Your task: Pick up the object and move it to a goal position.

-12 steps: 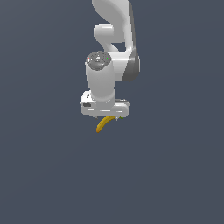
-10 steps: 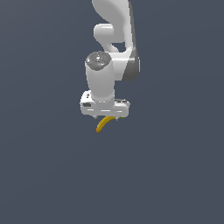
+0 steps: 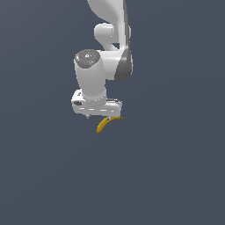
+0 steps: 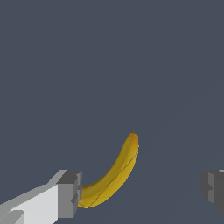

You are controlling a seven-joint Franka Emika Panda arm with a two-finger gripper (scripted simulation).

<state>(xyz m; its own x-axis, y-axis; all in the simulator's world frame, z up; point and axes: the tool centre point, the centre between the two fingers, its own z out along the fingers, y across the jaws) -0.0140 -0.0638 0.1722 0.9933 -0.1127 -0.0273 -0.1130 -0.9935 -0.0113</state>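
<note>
The claw (image 4: 141, 190) stands wide apart and holds nothing: in the wrist view one grey fingertip (image 4: 69, 193) and the other show at opposite edges of the frame with a broad gap between them. The banana (image 4: 114, 175) lies on the plain grey surface (image 4: 109, 65) below the claw, not centred in that gap. Its middle part sits right up against the first fingertip, touching it or just beside it, I cannot tell which, while its orange-tipped end curves out toward the middle of the gap, well apart from the other fingertip. Its long axis runs slantwise across the line between the fingertips, neither along it nor square to it. In the exterior view the banana (image 3: 104, 124) peeks out just under the claw (image 3: 97, 115), toward the exterior view's right of the white hand. I judge a sideways shift toward the banana's middle would be needed before closing. Counted: one banana, one arm, one claw with two fingertips. No goal marker shows.
</note>
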